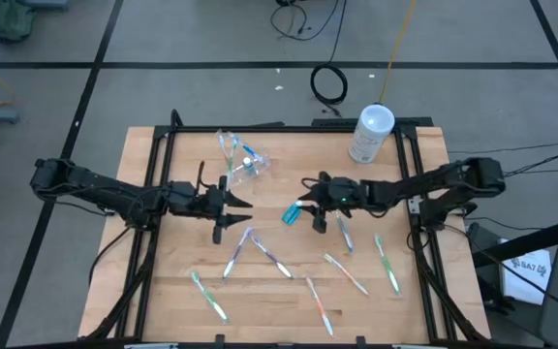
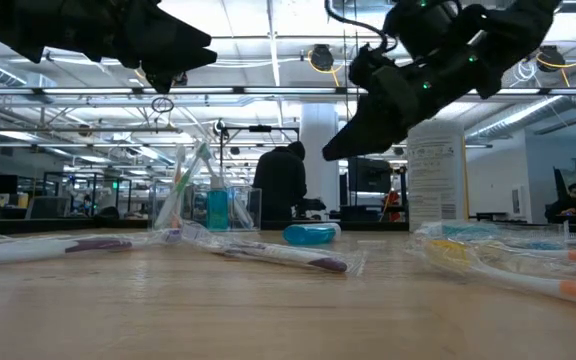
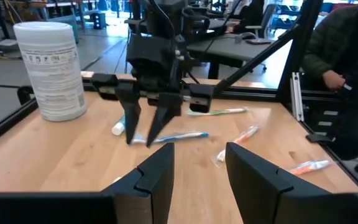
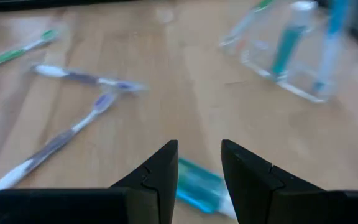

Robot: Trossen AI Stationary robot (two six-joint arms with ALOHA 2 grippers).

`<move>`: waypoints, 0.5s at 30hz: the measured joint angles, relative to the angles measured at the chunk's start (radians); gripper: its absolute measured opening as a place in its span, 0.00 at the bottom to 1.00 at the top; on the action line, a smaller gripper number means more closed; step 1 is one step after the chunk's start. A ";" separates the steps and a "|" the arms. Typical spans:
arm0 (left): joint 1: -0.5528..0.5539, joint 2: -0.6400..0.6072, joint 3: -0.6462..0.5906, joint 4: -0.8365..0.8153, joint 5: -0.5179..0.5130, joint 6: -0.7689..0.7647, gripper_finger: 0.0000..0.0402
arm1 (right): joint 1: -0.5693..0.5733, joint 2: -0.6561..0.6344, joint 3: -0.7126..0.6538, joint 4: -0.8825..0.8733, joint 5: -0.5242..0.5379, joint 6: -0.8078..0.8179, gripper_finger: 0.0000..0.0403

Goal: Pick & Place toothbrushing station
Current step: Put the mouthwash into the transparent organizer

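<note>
A small teal tube (image 1: 292, 214) with a white cap lies on the wooden table near its middle. My right gripper (image 1: 305, 205) hovers open just above it; in the right wrist view the tube (image 4: 199, 190) shows below the gap between the fingers (image 4: 199, 167). My left gripper (image 1: 232, 202) stands open to the tube's left, above the table, holding nothing (image 3: 197, 167). A clear holder (image 1: 241, 157) with a tube and brushes inside rests on the table farther back. Several toothbrushes (image 1: 271, 254) lie flat on the near half.
A large whitish canister (image 1: 371, 133) stands upright at the far right. A black frame (image 1: 289, 127) runs round the table's edges. A person (image 3: 347, 68) sits beyond the table's right side. Bare wood lies between the holder and the canister.
</note>
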 joint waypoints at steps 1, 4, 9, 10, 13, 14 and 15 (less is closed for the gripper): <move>-0.001 0.000 0.000 0.000 0.000 -0.001 0.37 | 0.000 0.020 0.012 -0.001 -0.018 0.000 0.28; -0.003 0.000 0.000 -0.004 0.000 -0.001 0.37 | -0.001 0.069 0.043 0.003 -0.022 0.000 0.28; 0.001 0.000 0.000 -0.023 -0.017 0.013 0.37 | -0.016 0.105 0.069 -0.015 0.008 -0.010 0.28; 0.001 0.000 0.000 -0.024 -0.022 0.010 0.37 | -0.020 0.102 0.070 -0.013 0.028 0.003 0.28; 0.001 0.000 0.000 -0.026 -0.032 0.009 0.37 | -0.022 0.064 0.071 -0.068 0.101 0.034 0.29; 0.001 0.000 0.000 -0.030 -0.035 0.011 0.37 | -0.022 0.054 0.071 -0.089 0.119 0.024 0.29; 0.001 0.000 0.000 -0.031 -0.035 0.015 0.37 | -0.022 0.044 0.071 -0.117 0.134 0.007 0.30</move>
